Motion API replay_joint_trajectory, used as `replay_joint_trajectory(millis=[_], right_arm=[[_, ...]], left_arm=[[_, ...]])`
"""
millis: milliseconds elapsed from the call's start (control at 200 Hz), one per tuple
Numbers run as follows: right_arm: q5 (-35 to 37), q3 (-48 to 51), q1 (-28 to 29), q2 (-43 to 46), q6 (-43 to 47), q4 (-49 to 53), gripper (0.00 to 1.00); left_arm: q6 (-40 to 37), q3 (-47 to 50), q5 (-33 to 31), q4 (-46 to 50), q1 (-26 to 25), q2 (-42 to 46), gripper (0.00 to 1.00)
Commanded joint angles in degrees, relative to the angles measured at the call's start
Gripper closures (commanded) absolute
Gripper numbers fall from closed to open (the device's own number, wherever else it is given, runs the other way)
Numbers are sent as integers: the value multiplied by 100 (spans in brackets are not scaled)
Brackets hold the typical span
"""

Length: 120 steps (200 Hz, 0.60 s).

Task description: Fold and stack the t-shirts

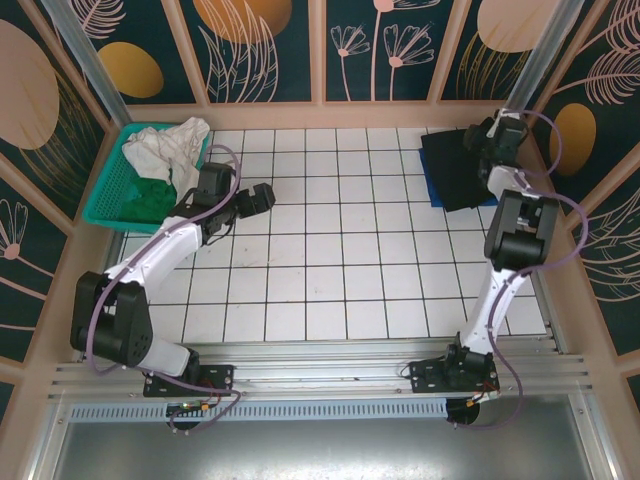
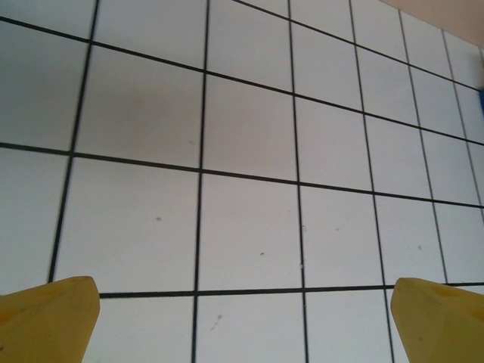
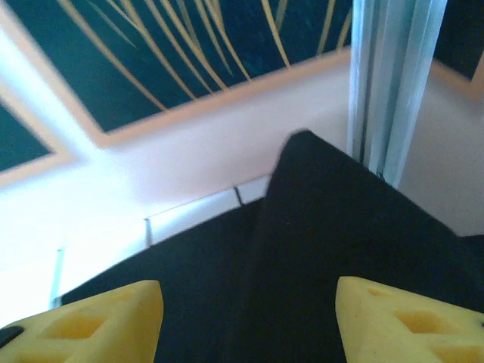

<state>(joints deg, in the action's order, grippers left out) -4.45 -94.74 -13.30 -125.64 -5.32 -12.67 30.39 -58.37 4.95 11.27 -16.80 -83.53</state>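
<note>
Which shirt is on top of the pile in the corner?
The black t-shirt; it lies folded over the blue t-shirt, whose edge peeks out beneath.

We see a teal mesh basket at the far left corner of the white tiled worktop. Dark floral wall panels surround it, with aluminium posts in both far corners.

Matt black cloth t-shirt; teal plastic mesh basket; smooth white tiled table.
</note>
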Motion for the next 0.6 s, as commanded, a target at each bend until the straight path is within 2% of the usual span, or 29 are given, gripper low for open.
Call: replay_joint_trajectory(millis=[0, 110, 175, 355, 475, 596], right_arm=[[643, -376, -144, -470, -275, 1161, 39], [560, 40, -340, -301, -571, 1048, 37], [192, 162, -434, -200, -698, 970, 36], [-289, -998, -550, -617, -1192, 2325, 24], [-681, -940, -551, -321, -1373, 2176, 13], [-629, -999, -544, 59, -1595, 2347, 6]], left_arm=[[-99, 225, -483, -194, 50, 373, 2], [-193, 232, -602, -155, 78, 415, 1], [-239, 229, -656, -67, 80, 390, 1], [-289, 230, -704, -41, 87, 424, 1], [-345, 229, -705, 34, 96, 494, 2], [-379, 368, -815, 147, 94, 629, 1]])
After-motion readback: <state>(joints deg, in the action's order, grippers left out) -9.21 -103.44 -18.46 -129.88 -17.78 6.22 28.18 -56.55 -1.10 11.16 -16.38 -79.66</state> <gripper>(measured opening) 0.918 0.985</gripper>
